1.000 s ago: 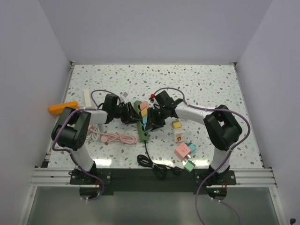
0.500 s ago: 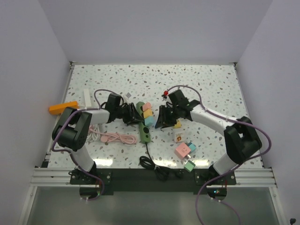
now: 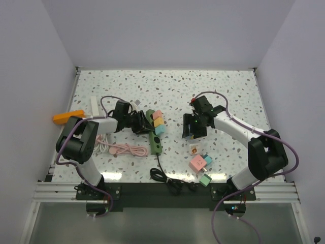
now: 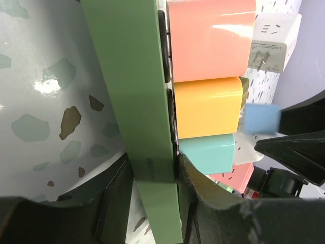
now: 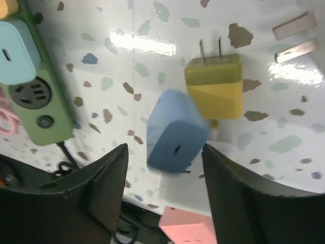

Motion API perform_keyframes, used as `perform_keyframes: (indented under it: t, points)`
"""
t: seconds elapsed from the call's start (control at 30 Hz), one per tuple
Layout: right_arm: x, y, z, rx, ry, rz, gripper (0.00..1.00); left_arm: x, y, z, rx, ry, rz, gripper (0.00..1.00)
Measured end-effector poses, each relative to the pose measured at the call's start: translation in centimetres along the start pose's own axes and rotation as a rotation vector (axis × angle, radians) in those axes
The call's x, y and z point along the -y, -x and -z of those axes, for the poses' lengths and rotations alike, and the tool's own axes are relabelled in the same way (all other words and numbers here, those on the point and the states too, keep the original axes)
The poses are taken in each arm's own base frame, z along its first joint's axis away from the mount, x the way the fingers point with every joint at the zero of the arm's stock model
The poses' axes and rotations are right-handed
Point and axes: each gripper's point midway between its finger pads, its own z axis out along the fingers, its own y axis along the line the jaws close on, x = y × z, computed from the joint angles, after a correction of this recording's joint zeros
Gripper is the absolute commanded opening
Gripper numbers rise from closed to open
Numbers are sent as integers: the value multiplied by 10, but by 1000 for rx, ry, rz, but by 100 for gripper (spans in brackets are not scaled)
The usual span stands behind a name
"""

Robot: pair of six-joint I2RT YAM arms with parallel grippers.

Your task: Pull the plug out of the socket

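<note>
Plug (image 5: 176, 131) (blue rounded plastic) is out, loose inside wide-open right gripper (image 5: 165, 152). Left gripper (image 4: 152, 173) clamps green plastic power strip (image 4: 129, 86); three pastel plugs (image 4: 205, 107) not yet pulled.

Bright w/ glare; blue plug (image 5: 175, 132) blurry

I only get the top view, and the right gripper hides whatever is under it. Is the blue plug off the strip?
Observer: Yes. The right wrist view shows the blue plug between the fingers of the right gripper, well clear of the strip. The plug is blurred, so it is likely loose.
Operator: Is the strip held down?
Observer: The left wrist view shows the left gripper clamped on it, one finger on each side.
Operator: And the strip's free spot?
Observer: The empty socket sits beside the teal plug, toward the cord end.
</note>
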Motion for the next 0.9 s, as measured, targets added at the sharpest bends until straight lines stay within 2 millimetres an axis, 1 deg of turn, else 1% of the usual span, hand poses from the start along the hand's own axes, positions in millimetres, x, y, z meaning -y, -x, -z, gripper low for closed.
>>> perform_keyframes:
  t: [0.07,0.1,0.13,0.27,0.33,0.43,0.5,0.57,0.67,0.77,0.9]
  points:
    - [7,0,1,1,-27,-1,80,0,0,0,-1,1,1,0]
    - [7,1,2,2,-28,2,82,0,0,0,-1,1,1,0]
    - [6,2,3,4,-25,6,82,0,0,0,-2,2,2,0]
    - [-11,10,7,19,47,18,79,0,0,0,-5,6,3,0]
    - [-24,18,9,31,100,23,77,0,0,0,-5,6,3,0]
    - [-47,34,8,55,179,34,75,1,1,1,-5,6,4,0]
    - [-61,44,3,59,220,41,74,1,0,1,-6,7,4,0]
    - [-75,52,-6,57,248,54,73,0,0,1,-6,7,4,0]
    - [-93,55,-24,38,270,74,71,0,0,1,-6,7,5,0]
    - [-107,48,-45,-5,286,91,66,1,0,1,-6,7,5,0]
    - [-119,31,-68,-62,279,113,36,1,0,1,-6,7,5,0]
